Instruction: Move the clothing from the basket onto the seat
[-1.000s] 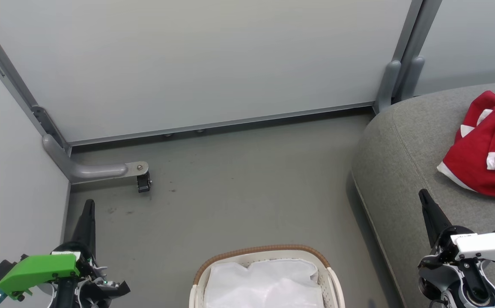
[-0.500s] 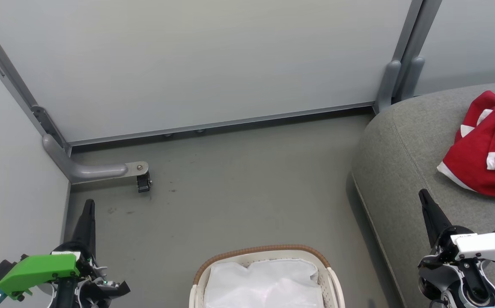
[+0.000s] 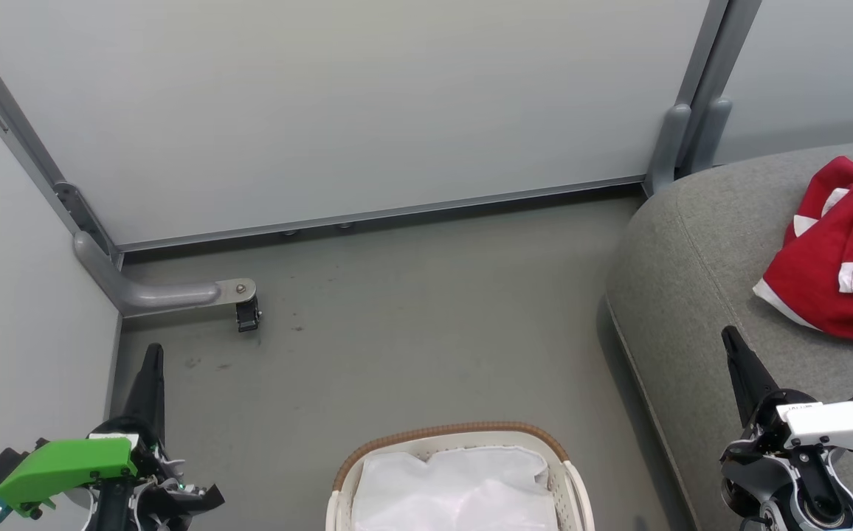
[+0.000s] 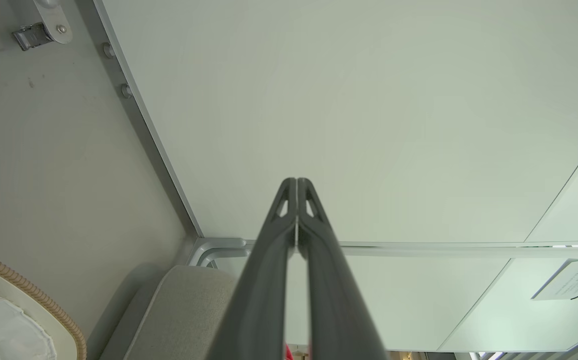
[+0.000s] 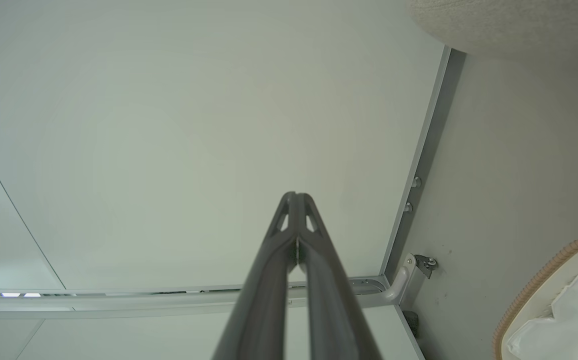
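The red clothing (image 3: 843,254) with white trim lies crumpled on the grey seat (image 3: 699,243) at the right edge of the head view. The white basket (image 3: 570,487) with its brown rim stands on the floor at bottom centre, and its white liner (image 3: 456,490) is what shows inside. My left gripper (image 3: 153,352) is at the lower left, shut and holding nothing; its tips meet in the left wrist view (image 4: 296,181). My right gripper (image 3: 729,335) hangs shut over the seat's front edge, fingers pressed together (image 5: 295,195). The basket rim (image 4: 29,295) and the seat (image 4: 184,310) appear low in the left wrist view.
Pale partition panels (image 3: 367,103) close off the back and left. A grey metal foot with a small black caster (image 3: 247,316) juts onto the floor at left. A grey post (image 3: 674,144) stands beside the seat's far corner. Grey floor (image 3: 426,332) lies between basket and panels.
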You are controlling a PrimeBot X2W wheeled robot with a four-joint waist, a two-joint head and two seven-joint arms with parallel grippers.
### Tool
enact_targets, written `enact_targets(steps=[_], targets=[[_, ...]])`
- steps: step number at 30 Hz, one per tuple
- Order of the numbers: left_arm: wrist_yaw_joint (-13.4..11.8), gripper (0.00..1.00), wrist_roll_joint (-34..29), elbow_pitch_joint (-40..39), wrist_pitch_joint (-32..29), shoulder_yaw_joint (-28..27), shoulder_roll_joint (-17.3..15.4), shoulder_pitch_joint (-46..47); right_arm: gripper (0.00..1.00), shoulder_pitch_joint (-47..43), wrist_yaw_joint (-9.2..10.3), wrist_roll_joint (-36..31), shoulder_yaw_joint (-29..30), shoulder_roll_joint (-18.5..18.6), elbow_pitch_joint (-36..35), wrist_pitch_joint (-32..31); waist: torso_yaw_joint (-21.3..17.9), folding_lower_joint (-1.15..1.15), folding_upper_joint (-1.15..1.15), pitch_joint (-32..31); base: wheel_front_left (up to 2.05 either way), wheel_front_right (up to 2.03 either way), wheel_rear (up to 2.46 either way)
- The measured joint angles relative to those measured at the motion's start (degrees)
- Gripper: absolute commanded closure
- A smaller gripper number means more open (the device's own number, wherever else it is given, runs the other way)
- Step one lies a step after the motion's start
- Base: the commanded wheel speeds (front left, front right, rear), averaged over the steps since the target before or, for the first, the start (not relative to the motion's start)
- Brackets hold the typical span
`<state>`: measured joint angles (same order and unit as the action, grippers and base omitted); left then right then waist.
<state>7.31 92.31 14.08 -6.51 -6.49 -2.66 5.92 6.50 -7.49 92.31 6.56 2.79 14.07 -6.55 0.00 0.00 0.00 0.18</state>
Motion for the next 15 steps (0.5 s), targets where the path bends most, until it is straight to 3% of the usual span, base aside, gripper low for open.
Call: enact_targets(steps=[15], targets=[[0.0,1.0,0.0,0.0,0.0,0.0,0.0,0.0,1.0,0.0,0.0,0.0,0.0,0.0,0.0,0.0,0.0,0.0,0.0,0.0,0.0,0.0,0.0]])
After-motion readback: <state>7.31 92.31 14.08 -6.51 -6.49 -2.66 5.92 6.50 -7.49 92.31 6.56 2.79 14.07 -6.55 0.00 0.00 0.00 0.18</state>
